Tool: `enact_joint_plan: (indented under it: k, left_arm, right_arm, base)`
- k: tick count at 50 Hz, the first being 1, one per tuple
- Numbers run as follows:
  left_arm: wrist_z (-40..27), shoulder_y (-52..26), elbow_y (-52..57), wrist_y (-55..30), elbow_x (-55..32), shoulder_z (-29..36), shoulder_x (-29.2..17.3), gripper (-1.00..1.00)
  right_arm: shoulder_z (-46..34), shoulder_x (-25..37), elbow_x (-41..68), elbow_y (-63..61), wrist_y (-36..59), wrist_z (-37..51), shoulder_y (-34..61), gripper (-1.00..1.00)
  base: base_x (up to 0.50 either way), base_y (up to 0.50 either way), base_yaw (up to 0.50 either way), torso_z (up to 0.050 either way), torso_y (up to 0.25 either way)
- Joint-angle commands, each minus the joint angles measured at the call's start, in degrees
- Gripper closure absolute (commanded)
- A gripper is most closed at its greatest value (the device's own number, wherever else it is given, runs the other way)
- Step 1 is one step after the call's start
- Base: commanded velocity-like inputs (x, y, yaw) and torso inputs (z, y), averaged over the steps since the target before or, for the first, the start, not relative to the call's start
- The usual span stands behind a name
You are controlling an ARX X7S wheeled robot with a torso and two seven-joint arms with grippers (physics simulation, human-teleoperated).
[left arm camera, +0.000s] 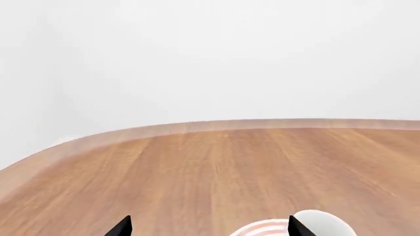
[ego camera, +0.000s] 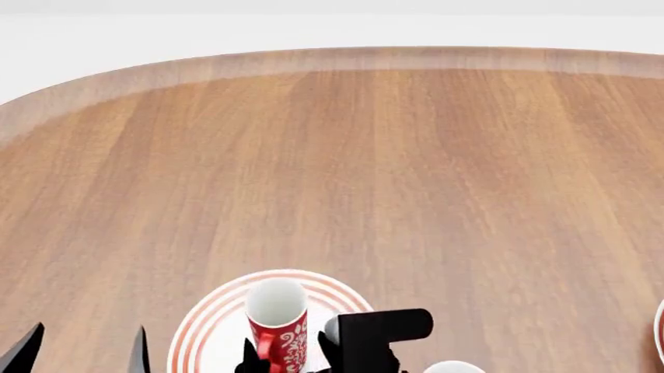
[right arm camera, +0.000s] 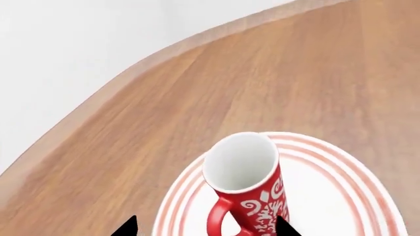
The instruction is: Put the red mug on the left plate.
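Note:
The red mug (ego camera: 278,325), with its white floral pattern and white inside, stands on the left plate (ego camera: 207,330), a white plate with red rings at the table's near edge. In the right wrist view the red mug (right arm camera: 246,191) sits on the left plate (right arm camera: 328,196) between my right gripper's (right arm camera: 204,228) spread fingertips, its handle toward the camera. There is a clear gap beside the handle, so the right gripper is open around it. My left gripper (ego camera: 83,353) is open and empty, left of the plate. In the left wrist view the left gripper (left arm camera: 210,227) has the plate's rim (left arm camera: 259,230) beside it.
The wooden table (ego camera: 394,179) stretches far ahead to a curved far edge. The rim of a second ringed plate (ego camera: 660,334) shows at the far right. A white rounded thing (ego camera: 452,367) peeks in right of my right arm; I cannot tell what it is.

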Motion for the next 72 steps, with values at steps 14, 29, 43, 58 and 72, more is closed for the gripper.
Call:
enact_joint_plan:
  k: [14, 29, 43, 58, 72]
  left_arm:
    - [-3.6, 1.2, 17.8, -8.7, -0.8, -1.1, -6.1, -1.0]
    - [-5.7, 1.9, 29.3, -13.1, -6.7, -4.1, -9.2, -1.0]
    - [-8.4, 1.6, 38.2, -16.9, -8.6, -6.1, -12.3, -1.0]
    - [-10.8, -0.5, 43.0, -19.7, -12.1, -7.8, -14.2, -1.0]
    - [-22.3, -5.3, 44.6, -12.1, -16.6, 0.2, -25.6, -1.0]
  right_arm:
    - [3.4, 7.2, 2.6, -19.1, 0.6, 7.9, -3.1, -1.0]
    - [5.8, 10.5, 3.9, -26.6, -0.4, 10.7, -4.9, -1.0]
    - [7.6, 13.2, 3.9, -33.0, -2.0, 12.7, -7.3, -1.0]
    - [9.3, 16.3, 2.9, -39.5, -3.9, 14.7, -10.3, -1.0]
    - [11.9, 18.3, 3.6, -44.0, -7.0, 15.6, -13.5, -1.0]
  base:
    - [0.0, 0.0, 0.0, 0.0, 0.0]
    - [0.0, 0.0, 0.0, 0.0, 0.0]
    - [0.0, 0.0, 0.0, 0.0, 0.0]
    - [0.0, 0.0, 0.0, 0.0, 0.0]
    - [0.0, 0.0, 0.0, 0.0, 0.0]
